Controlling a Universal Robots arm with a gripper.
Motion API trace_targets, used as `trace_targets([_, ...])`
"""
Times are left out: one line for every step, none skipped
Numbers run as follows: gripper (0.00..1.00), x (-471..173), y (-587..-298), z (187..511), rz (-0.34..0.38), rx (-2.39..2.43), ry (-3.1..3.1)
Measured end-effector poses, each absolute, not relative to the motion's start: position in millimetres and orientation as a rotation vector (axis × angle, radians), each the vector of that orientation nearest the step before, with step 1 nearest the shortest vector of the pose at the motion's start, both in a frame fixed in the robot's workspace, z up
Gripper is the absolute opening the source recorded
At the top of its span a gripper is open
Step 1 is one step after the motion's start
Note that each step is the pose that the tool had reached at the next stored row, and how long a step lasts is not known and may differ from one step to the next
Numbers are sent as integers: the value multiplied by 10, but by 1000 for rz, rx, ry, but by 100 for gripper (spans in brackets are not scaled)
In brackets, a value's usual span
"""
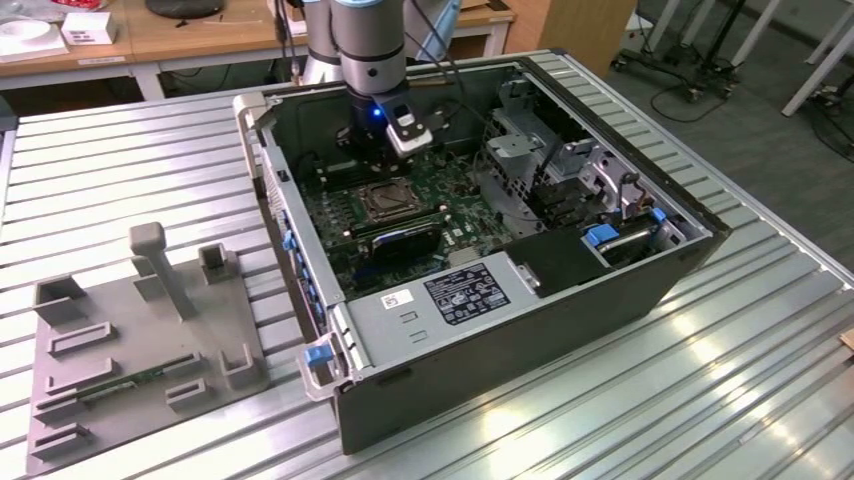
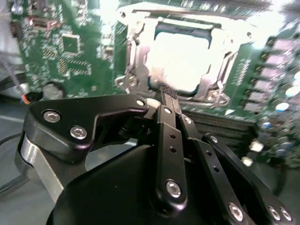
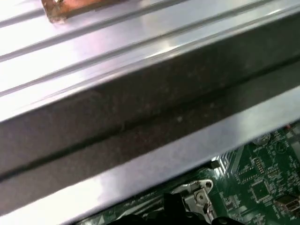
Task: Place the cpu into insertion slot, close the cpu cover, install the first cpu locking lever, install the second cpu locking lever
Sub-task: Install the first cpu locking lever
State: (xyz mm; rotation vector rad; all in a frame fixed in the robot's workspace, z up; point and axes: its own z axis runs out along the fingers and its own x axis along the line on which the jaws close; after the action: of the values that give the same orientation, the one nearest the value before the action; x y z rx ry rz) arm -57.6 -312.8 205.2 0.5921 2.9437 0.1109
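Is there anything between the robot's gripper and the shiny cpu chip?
No. In the second wrist view the gripper sits right at the cpu cover edge; past that lies the cpu itself.

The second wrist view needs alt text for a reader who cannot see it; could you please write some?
The black hand hangs close above the green motherboard, its tip at the near edge of the slot. The grey cpu lies in the slot, glaring under bright light, with the silver cover framing it.
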Motion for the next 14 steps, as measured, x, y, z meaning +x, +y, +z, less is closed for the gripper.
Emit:
trace_targets([11, -576, -3128, 2052, 89, 586, 2952])
trace_targets([11, -575, -3127, 2051, 67, 580, 2959])
trace_targets([11, -575, -3127, 2051, 47, 574, 2966])
trace_targets([11, -575, -3127, 2051, 27, 568, 2972])
trace_targets([11, -575, -3127, 2051, 9, 561, 2979])
trace_targets([11, -575, -3128, 2051, -2, 554, 2987])
trace_targets([11, -576, -3128, 2051, -11, 547, 2997])
trace_targets([11, -575, -3128, 2051, -15, 536, 3006])
trace_targets([11, -576, -3128, 2052, -16, 525, 3010])
trace_targets([11, -576, -3128, 2052, -15, 521, 3011])
trace_targets([11, -576, -3127, 2051, -15, 521, 3011])
trace_targets([11, -576, -3128, 2051, -15, 521, 3011])
trace_targets([11, -575, -3128, 2051, -15, 516, 3012])
trace_targets([11, -576, -3129, 2051, -14, 498, 3015])
